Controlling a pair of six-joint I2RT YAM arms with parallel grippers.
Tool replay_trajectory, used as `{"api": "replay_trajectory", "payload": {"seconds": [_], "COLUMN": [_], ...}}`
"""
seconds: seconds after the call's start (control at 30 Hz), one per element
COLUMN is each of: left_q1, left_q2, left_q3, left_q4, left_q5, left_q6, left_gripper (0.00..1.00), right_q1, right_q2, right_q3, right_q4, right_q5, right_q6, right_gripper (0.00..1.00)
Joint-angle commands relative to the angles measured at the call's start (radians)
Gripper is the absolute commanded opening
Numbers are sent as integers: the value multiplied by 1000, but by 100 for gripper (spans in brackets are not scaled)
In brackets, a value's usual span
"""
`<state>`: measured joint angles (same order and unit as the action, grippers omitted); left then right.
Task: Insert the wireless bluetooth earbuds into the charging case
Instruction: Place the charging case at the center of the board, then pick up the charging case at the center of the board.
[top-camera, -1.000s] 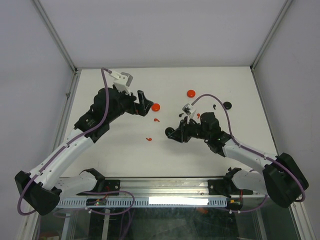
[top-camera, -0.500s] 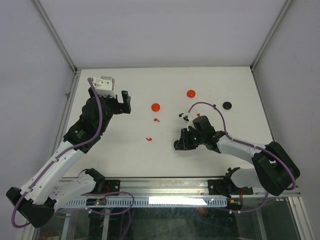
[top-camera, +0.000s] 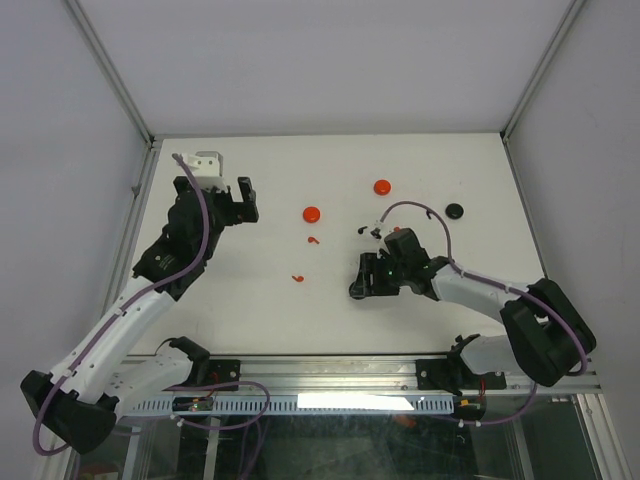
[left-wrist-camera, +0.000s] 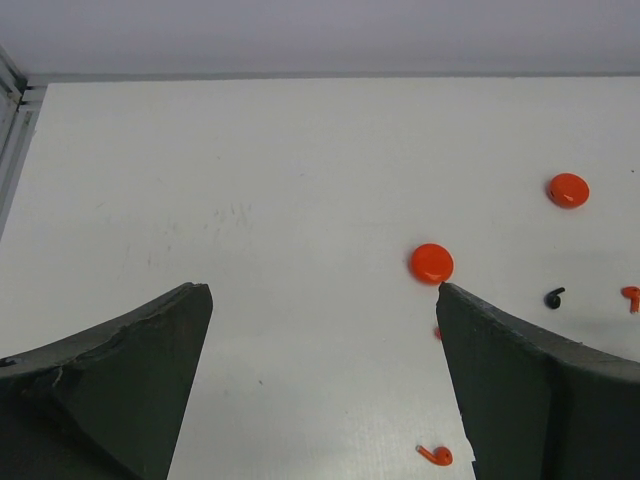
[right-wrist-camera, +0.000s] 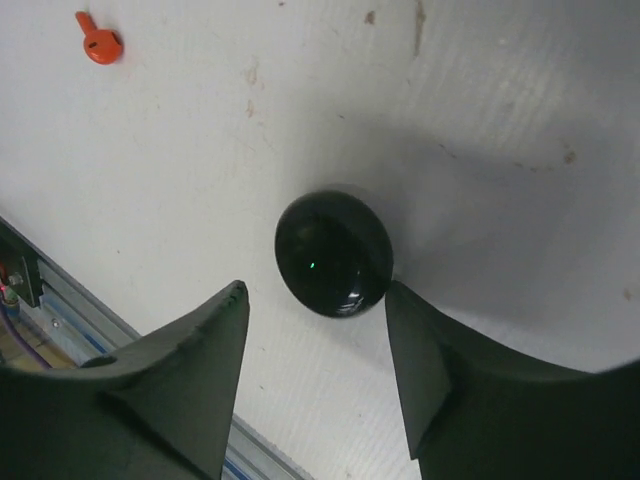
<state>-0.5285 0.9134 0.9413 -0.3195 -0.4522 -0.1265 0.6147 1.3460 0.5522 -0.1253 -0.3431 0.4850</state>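
A black round charging case (right-wrist-camera: 334, 253) with a small green light lies on the table, just ahead of and between the tips of my open right gripper (right-wrist-camera: 316, 295); the right finger's tip is at its edge. In the top view this gripper (top-camera: 358, 282) is right of centre. Two red earbuds (top-camera: 313, 240) (top-camera: 298, 278) lie on the table centre, one showing in the right wrist view (right-wrist-camera: 100, 46). Black earbuds (top-camera: 366, 232) lie behind the right arm. My left gripper (top-camera: 246, 200) is open and empty at the far left; its view shows a red earbud (left-wrist-camera: 436, 456) and a black earbud (left-wrist-camera: 553, 297).
Two red round cases (top-camera: 311, 213) (top-camera: 382, 186) and another black round case (top-camera: 455, 210) lie toward the back. The red ones show in the left wrist view (left-wrist-camera: 431, 263) (left-wrist-camera: 568, 190). The metal rail (right-wrist-camera: 40, 300) at the table's near edge is close to the right gripper.
My left arm has swung left, away from the red round case. My right gripper has moved toward the near edge, and the black case now lies between its open fingers.
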Motion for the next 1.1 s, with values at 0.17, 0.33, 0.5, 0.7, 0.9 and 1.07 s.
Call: {"api": "replay_trajectory", "payload": {"seconds": [0.17, 0.33, 0.5, 0.7, 0.9, 1.07], "left_q1": [70, 81, 84, 85, 86, 85], "left_q2": [29, 12, 12, 27, 38, 34], "left_q3": [6, -2, -5, -11, -10, -15], "left_q4": [37, 27, 25, 25, 22, 23], "left_q5": [34, 11, 36, 75, 80, 73], "left_q6": [-78, -82, -78, -56, -46, -43], "left_gripper": [99, 99, 99, 99, 99, 99], "right_q1": [-6, -4, -8, -22, -126, -223], "right_q2": [-146, -205, -314, -239, -102, 7], "right_q3": [106, 163, 143, 257, 366, 430], "right_q4": [-267, -277, -211, -256, -250, -214], "right_q5": [210, 282, 383, 554, 657, 651], "right_q6": [-4, -77, -89, -166, -167, -172], "right_gripper": [80, 99, 99, 99, 99, 99]}}
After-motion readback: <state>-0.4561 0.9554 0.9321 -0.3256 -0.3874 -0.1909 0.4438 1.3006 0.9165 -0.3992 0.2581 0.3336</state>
